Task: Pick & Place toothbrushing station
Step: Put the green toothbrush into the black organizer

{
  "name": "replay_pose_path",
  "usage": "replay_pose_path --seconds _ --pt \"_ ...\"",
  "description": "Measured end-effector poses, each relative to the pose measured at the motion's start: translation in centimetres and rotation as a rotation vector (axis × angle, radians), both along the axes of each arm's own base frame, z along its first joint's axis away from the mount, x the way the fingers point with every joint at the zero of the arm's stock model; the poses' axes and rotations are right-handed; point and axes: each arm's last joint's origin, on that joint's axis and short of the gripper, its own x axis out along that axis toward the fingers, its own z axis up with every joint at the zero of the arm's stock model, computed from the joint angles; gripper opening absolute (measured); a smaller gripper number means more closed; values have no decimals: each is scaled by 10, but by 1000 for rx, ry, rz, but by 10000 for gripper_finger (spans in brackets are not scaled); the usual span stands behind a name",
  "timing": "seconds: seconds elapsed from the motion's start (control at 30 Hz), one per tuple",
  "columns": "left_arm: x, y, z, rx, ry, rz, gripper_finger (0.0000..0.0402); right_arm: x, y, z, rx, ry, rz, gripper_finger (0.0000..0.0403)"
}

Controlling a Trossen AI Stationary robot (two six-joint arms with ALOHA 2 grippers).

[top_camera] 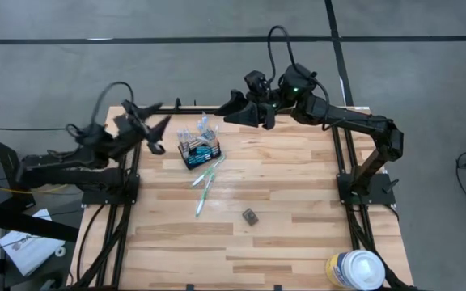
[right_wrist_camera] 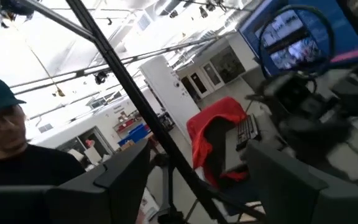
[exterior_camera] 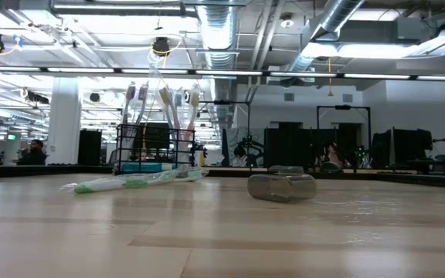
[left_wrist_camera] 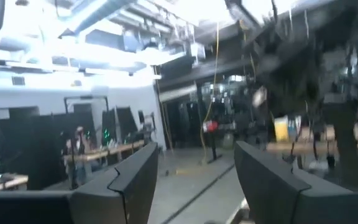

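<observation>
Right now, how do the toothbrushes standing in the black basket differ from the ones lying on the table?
The toothbrushes in the caddy stand upright, heads up, held by the black wire caddy. The loose toothbrushes lie flat on the bare wood table, just in front of the caddy, fanned out at slightly different angles. The standing ones look pale and white; the lying ones show green and blue. Both kinds are slim, and no gripper touches either.
</observation>
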Motion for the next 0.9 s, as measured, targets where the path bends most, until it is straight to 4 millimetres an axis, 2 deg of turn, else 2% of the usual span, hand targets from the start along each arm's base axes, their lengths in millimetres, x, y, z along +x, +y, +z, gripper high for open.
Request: replay_pose_path --seconds 0.17,0.27,0.4,0.5,0.73,0.9 --pt "-2 -8 34 -64 -24 -122 205 -1 -1 1 -45 -26 4 256" --pt "7 -10 38 -245 104 -214 204 -2 -3 1 -57 -32 16 256" --pt "26 -17 18 -548 380 -300 202 -4 -8 1 -63 -28 21 256" --pt "45 -28 -1 -726 523 -364 191 -6 -12 0 -76 -24 50 256" --pt "88 -52 -34 -1054 646 -446 156 -8 -11 0 -89 0 161 256" --pt "110 -61 -59 -1240 705 -401 171 -9 -9 -1 -109 7 224 256"
